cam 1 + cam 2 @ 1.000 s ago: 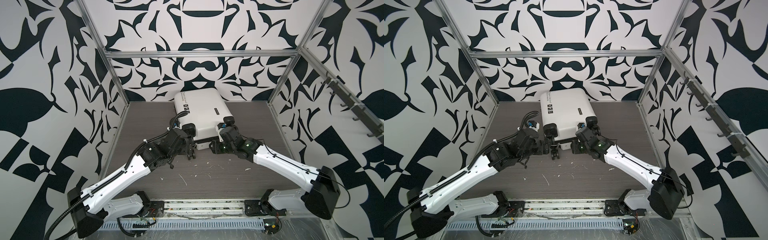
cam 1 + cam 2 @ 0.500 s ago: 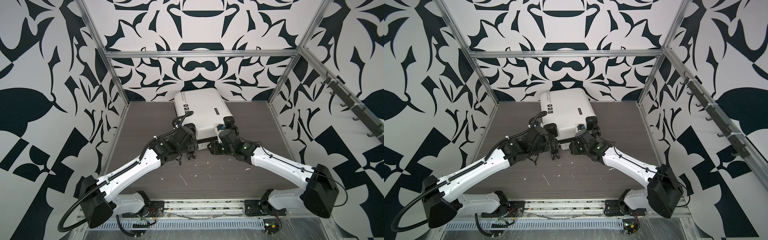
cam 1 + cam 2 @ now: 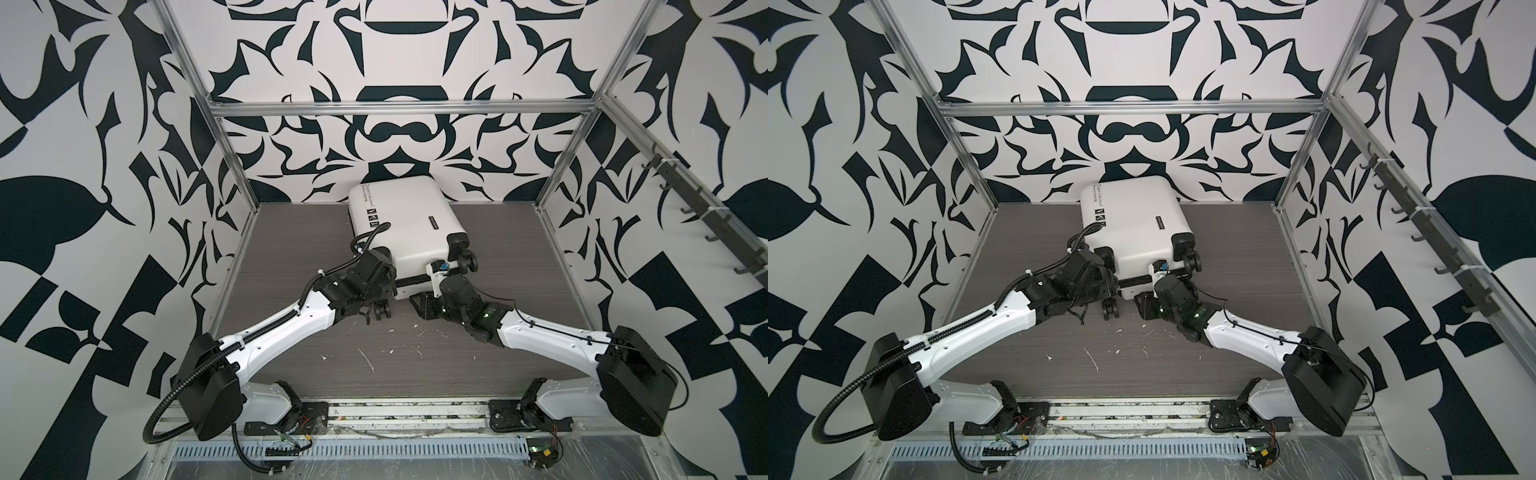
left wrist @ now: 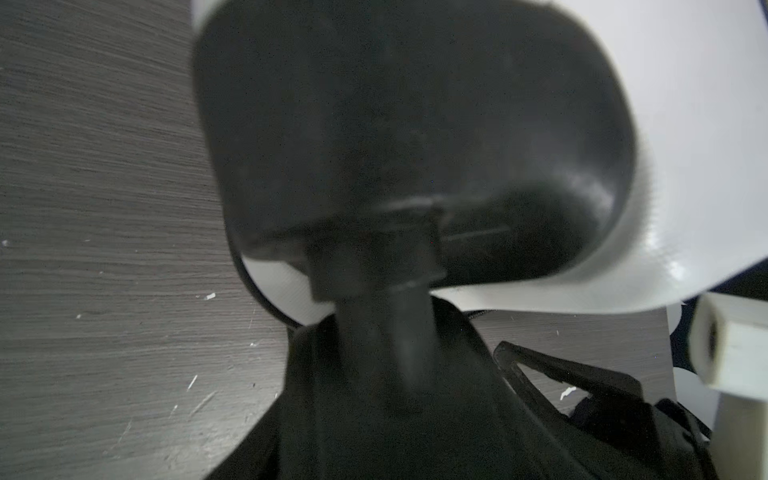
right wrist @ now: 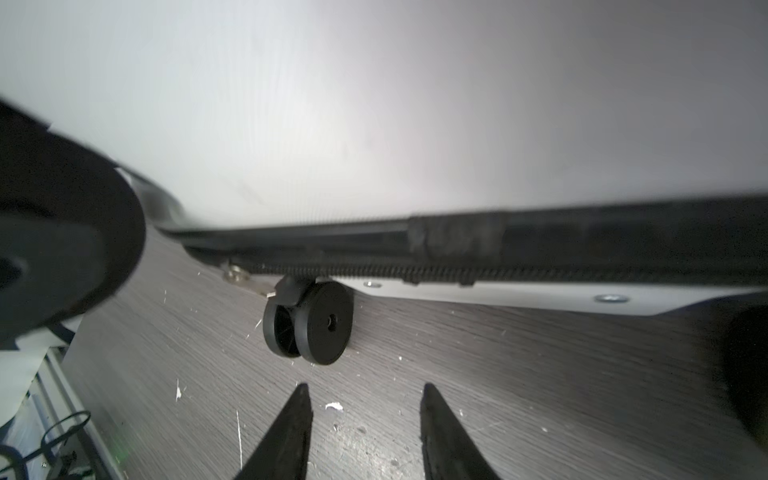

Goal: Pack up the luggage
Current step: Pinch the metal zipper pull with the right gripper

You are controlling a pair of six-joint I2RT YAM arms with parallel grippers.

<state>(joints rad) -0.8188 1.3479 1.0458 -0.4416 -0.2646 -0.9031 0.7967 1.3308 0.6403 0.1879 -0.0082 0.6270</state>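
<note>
The luggage (image 3: 407, 224) (image 3: 1133, 224) is a closed white hard-shell case lying flat at the back middle of the table. My left gripper (image 3: 376, 291) (image 3: 1106, 286) sits at its near left corner, just above a black spinner wheel (image 3: 382, 311). The left wrist view is filled by the black corner guard (image 4: 415, 124) and the wheel stem (image 4: 386, 332). The left fingers are lost in the dark there. My right gripper (image 3: 419, 305) (image 5: 365, 390) is open over bare table just before the near edge. It points at a wheel (image 5: 309, 328) under the zipper line (image 5: 498, 249).
The grey wood-grain table (image 3: 415, 365) is strewn with small white scraps (image 3: 363, 357). Aluminium frame posts (image 3: 230, 158) and patterned walls close in three sides. A rail of hooks (image 3: 706, 224) runs along the right wall. The arm bases sit at the front edge.
My left arm has reached forward and in, up against the luggage's near left corner wheel. My right gripper has slid down and toward the middle along the near edge.
</note>
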